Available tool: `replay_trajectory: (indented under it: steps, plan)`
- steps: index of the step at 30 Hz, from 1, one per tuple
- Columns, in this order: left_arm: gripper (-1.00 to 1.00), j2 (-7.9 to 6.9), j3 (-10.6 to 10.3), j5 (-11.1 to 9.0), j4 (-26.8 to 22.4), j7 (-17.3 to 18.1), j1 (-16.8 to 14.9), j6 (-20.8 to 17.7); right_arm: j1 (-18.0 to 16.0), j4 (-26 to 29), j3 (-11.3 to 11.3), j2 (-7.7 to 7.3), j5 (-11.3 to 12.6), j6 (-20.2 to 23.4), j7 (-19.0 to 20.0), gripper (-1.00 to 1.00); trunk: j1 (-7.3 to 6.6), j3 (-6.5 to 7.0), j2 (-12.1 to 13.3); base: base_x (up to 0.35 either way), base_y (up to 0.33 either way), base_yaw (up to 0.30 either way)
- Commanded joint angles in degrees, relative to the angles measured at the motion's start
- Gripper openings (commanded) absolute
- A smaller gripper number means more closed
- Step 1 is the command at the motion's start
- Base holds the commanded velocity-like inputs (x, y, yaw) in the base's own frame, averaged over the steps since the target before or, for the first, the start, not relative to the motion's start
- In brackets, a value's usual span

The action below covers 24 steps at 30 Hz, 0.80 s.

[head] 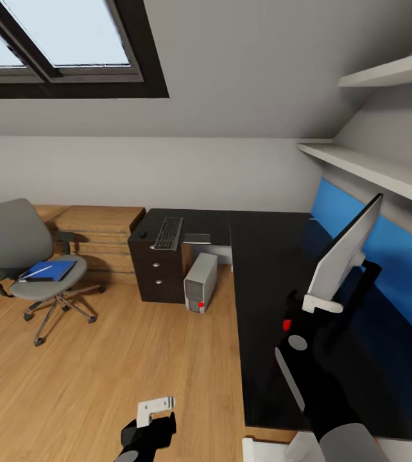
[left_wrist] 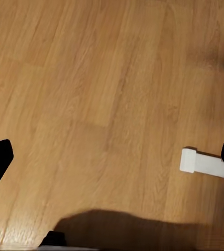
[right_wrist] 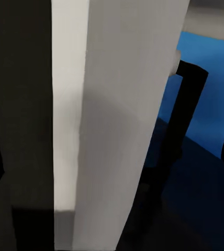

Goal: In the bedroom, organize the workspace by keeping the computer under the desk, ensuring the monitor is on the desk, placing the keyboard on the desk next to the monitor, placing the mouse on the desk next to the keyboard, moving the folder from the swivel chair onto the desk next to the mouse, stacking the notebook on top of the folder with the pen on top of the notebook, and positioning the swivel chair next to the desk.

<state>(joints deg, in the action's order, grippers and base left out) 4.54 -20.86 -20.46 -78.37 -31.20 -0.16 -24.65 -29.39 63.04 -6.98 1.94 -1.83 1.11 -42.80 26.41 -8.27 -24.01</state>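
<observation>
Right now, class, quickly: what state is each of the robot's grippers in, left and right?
Left gripper: open, holding nothing.
Right gripper: open, with the monitor between its spread fingers, not held.

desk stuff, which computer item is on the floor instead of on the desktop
The computer, a small silver-grey tower with a red light, stands on the wood floor beside the drawer block. The keyboard and mouse lie on the black desk; the monitor is on it.

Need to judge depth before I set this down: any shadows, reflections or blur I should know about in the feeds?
Head view: sharp, evenly lit; the glossy desk mirrors the blue wall panel. Left wrist view: slightly blurred floor with a dark shadow near the camera. Right wrist view: the monitor sits very close, soft-edged.
</observation>
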Motion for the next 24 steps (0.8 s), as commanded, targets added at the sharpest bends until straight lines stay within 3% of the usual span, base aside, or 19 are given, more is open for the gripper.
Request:
replay_trajectory:
  steps: [1,24]
  plan:
    - [1.00,0.01,-0.16,-0.47,0.47,-0.44,-0.02,-0.13,-0.05,-0.02,-0.08,-0.01,-0.19,0.12,-0.27,1.00,0.03,-0.10,-0.11,-0.096,-0.216,0.000]
    - [1.00,0.03,-0.15,-0.37,0.86,-0.44,-0.02,-0.13,-0.05,-0.86,-0.37,-0.01,-0.19,0.12,0.02,1.00,0.03,-0.10,-0.11,-0.136,-0.277,0.000]
